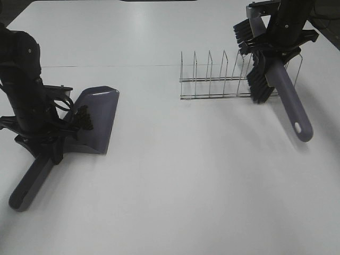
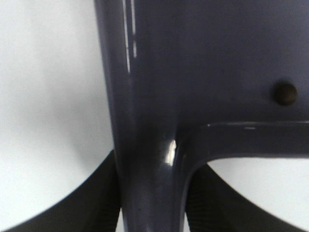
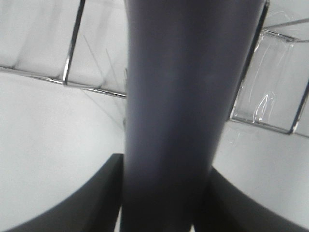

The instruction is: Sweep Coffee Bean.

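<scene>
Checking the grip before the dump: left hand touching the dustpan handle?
Touching. The left wrist view shows both fingers pressed against the dustpan handle, no gap either side.

Both arms (image 1: 24, 90) black w/ loose black cables (image 1: 62, 103).

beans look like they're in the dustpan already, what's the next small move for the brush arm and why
Probably let go of the brush and back the right end effector away. The coffee beans sit piled in the dustpan, with none visible on the table, and the brush's bristle end already sits in the wire rack with its handle angled out, so sweeping looks finished.
</scene>
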### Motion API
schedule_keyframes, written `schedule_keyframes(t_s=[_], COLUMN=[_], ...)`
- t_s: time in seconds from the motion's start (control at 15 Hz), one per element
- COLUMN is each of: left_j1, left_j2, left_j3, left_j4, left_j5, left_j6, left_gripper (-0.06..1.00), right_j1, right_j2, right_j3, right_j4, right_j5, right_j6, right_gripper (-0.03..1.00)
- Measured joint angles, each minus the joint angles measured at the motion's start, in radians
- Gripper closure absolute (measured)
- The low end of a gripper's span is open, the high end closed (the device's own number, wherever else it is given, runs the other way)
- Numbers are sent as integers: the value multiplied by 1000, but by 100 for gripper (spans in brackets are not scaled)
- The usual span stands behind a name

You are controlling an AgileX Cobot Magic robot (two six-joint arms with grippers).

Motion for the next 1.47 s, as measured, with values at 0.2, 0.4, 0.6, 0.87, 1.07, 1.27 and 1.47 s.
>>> schedule_keyframes(t_s=[0.2, 0.4, 0.6, 0.87, 1.07, 1.27, 1.47], left_j1=[0, 0, 0, 0, 0, -1, -1], left_j2=[0, 0, 0, 0, 0, -5, -4], left_j3=[0, 0, -1, -1, -1, -2, -29], left_j4=[-4, -13, -13, -13, -44, -68, -76], left_j5=[0, 1, 1, 1, -27, -50, -25], left_j6=[0, 0, 0, 0, -49, -62, -71], left_gripper=[59, 59, 59, 59, 53, 19, 11], right_j1=[1, 1, 1, 1, 1, 1, 1], right_j2=[0, 0, 0, -19, -83, -118, -177], right_j3=[0, 0, 0, -1, -3, -3, -3], right_j4=[14, 14, 14, 14, 14, 14, 14], right_j5=[-3, -3, -3, -3, -3, -3, -4], right_j6=[-7, -7, -6, -6, -6, -5, 16], right_gripper=[33, 22, 22, 22, 22, 22, 22])
